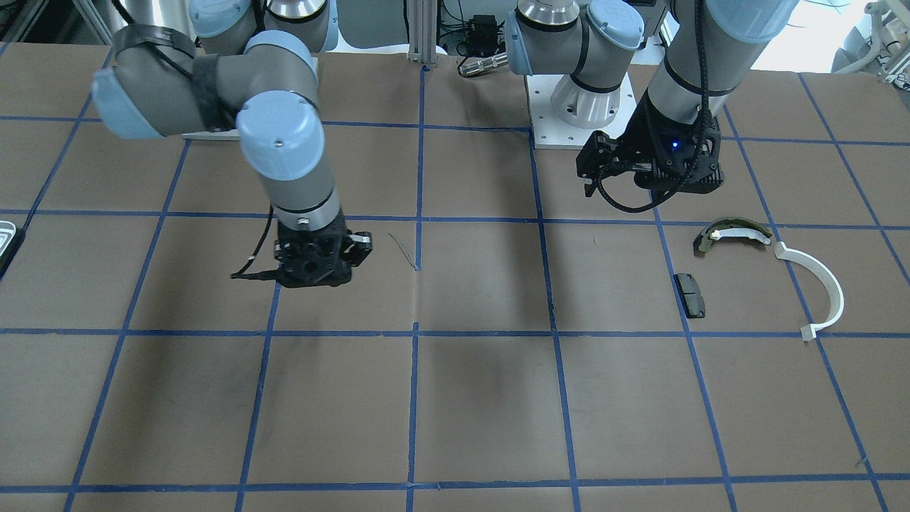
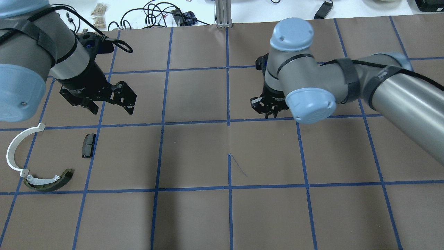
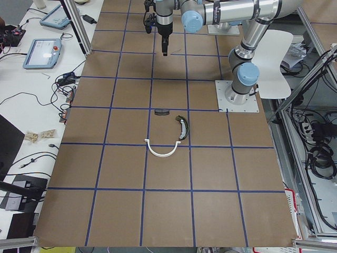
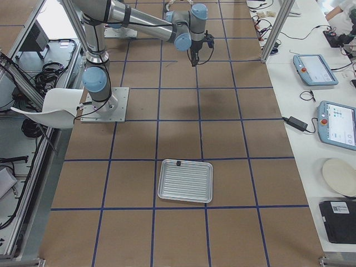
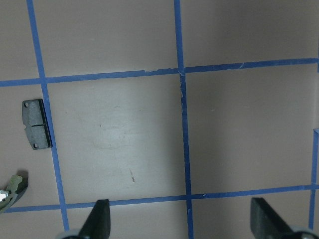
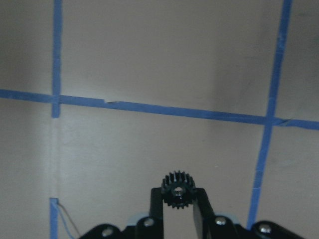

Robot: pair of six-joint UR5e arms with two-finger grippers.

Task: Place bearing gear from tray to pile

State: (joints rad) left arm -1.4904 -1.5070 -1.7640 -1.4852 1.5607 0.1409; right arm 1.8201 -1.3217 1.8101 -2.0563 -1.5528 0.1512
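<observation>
Right gripper (image 6: 176, 197) is pinching the black bearing gear (image 6: 175, 189) over the table (image 2: 194, 211), well apart from tray (image 4: 185, 183) and pile (image 2: 52, 183); left gripper (image 5: 182, 217) is hanging spread beside the pile.

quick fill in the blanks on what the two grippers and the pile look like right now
1. The right gripper is shut on a small black ____.
2. The left gripper hangs with its jaws ____ and nothing between them.
3. The pile holds ____ parts: a white half-ring, an olive shoe and a black pad.

Missing words: gear; open; three.
</observation>
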